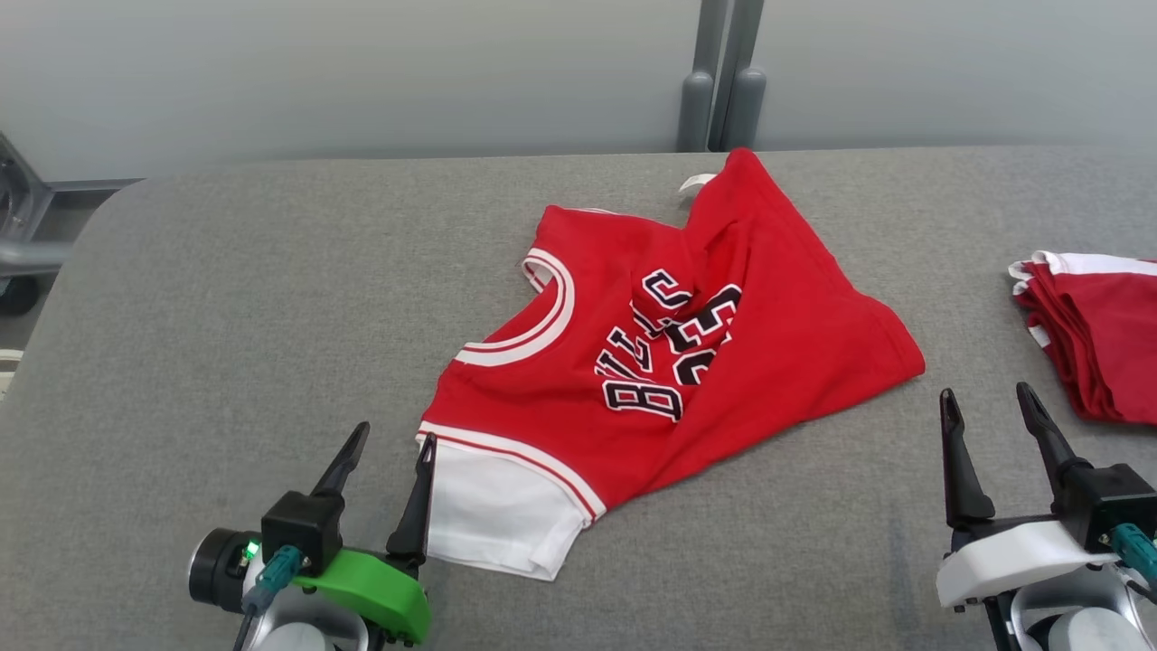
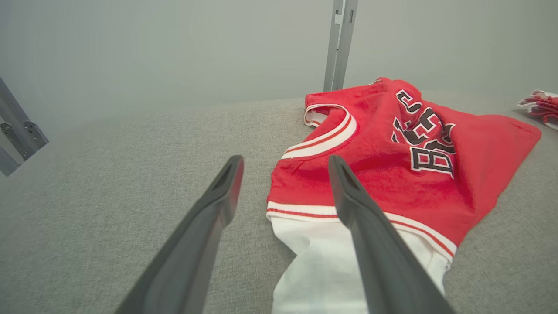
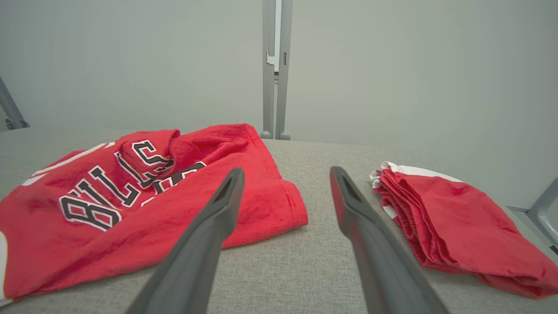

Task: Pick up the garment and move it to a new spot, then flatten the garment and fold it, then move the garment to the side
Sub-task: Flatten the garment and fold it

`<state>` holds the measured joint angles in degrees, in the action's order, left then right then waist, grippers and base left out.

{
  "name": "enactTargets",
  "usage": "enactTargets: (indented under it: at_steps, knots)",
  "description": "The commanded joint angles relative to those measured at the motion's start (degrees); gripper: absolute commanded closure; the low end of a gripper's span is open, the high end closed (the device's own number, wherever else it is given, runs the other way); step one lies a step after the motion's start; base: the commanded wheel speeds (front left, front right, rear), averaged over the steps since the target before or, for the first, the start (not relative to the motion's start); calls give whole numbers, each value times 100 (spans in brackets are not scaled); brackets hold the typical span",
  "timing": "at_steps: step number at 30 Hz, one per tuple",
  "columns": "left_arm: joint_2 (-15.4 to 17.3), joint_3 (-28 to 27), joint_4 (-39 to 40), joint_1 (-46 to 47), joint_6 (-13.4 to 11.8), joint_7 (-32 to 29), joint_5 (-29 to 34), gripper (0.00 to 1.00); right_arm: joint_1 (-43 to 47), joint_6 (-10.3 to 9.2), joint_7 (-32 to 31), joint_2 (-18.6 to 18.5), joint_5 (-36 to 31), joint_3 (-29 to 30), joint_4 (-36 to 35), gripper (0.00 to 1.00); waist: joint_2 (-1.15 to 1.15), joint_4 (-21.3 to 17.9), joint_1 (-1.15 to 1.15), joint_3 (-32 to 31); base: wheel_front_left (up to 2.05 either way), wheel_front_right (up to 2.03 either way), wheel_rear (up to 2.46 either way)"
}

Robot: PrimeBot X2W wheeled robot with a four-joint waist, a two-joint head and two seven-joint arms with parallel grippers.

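Your garment [image 1: 669, 362] is sitting roughly mid-worktop [image 1: 226, 316], a red jersey with black lettering and white trim. It's pretty rumpled: there's a ridge bunched up right through the lettering, and the far corner is pushed up toward the back edge by the grey post [image 1: 723, 81]. The white sleeve [image 1: 497, 515] points back at you on the near side.

Your left tool [image 1: 396, 432] is spread wide and holding nothing. It's moving above the worktop at the near left, with its inner finger right alongside the edge of that sleeve. From the left wrist view the finger overlaps the white fabric, but it's above it, not touching.

Your right tool [image 1: 985, 391] is also wide and empty, at the near right over bare worktop. It's between the jersey's hem corner and the stack of folded red clothes [image 1: 1094, 334] at the right edge, clear of both.
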<state>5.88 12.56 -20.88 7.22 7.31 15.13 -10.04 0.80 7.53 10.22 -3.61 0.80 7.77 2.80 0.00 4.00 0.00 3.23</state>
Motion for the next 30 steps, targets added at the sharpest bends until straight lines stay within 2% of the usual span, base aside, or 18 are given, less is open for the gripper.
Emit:
enactTargets:
  at_steps: [1, 10, 20, 30]
  knots:
    - [35, 8, -20, 108, 14, 3, -8, 0, 56, -9, 45, 3, 18, 1, -44, 0, 0, -151, 0, -54, 0, 0, 0]
    - [231, 280, -893, 896, 20, -472, -94, 0, 169, -9, 29, 67, 85, -560, -132, 0, 0, -674, 0, 26, 0, 0, 0]
    - [677, 652, -2262, 2186, 16, -1780, -215, 0, -67, -9, -24, 70, 230, -1089, -182, 0, 0, -1299, 0, 398, 0, 0, 0]
    - [752, 682, -2934, 2731, -23, -2443, -392, 0, -190, -9, 56, 70, 258, -1149, -146, 0, 0, -1473, 0, 678, 0, 0, 0]
